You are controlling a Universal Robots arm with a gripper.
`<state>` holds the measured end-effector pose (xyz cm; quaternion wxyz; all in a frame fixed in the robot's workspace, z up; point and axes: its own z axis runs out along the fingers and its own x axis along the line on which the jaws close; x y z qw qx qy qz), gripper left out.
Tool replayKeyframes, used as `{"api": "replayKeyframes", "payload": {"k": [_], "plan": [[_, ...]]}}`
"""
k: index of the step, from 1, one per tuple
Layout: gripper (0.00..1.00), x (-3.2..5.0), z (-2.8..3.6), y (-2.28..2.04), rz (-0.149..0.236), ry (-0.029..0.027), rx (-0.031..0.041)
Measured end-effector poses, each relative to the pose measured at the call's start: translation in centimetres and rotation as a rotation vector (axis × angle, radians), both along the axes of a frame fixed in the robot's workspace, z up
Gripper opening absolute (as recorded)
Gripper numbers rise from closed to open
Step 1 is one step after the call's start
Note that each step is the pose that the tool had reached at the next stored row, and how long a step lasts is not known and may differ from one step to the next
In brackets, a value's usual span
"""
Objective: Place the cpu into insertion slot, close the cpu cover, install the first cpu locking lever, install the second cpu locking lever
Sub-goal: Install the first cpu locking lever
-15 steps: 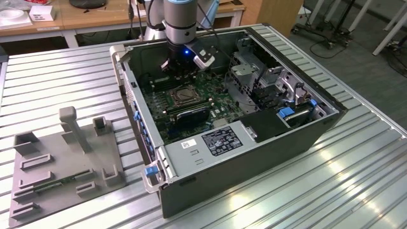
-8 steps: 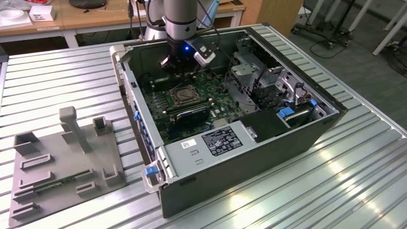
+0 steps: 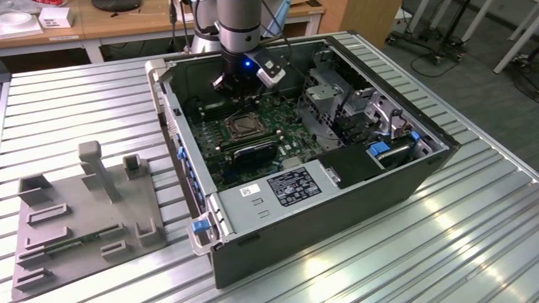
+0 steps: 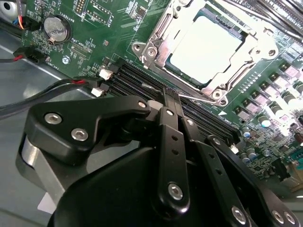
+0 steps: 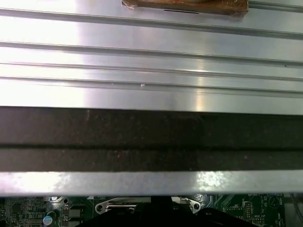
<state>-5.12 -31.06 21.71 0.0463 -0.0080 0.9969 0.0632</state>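
Metal table (image 3: 76,95), cpu (image 4: 208,49) in slot (image 4: 214,90), pincer (image 4: 169,94) nr

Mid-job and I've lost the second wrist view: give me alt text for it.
The cpu shows through the window of the lowered cover, on the green board. The black gripper, shut and empty, is in the foreground near the memory slots.

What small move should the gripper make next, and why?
Probably a short shift toward the slot, since only latching can remain there: the cpu lies in it with the cover down over its edges, while the shut gripper hangs over the memory slots alongside.
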Motion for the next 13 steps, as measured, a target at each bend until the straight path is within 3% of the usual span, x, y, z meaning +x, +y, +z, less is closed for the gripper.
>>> {"api": "replayKeyframes", "payload": {"k": [7, 13], "plan": [[0.11, 0.01, 0.01, 0.00, -0.055, 0.0013, 0.0003], [0.11, 0.00, 0.02, -0.01, -0.057, 0.0026, 0.0008]]}}
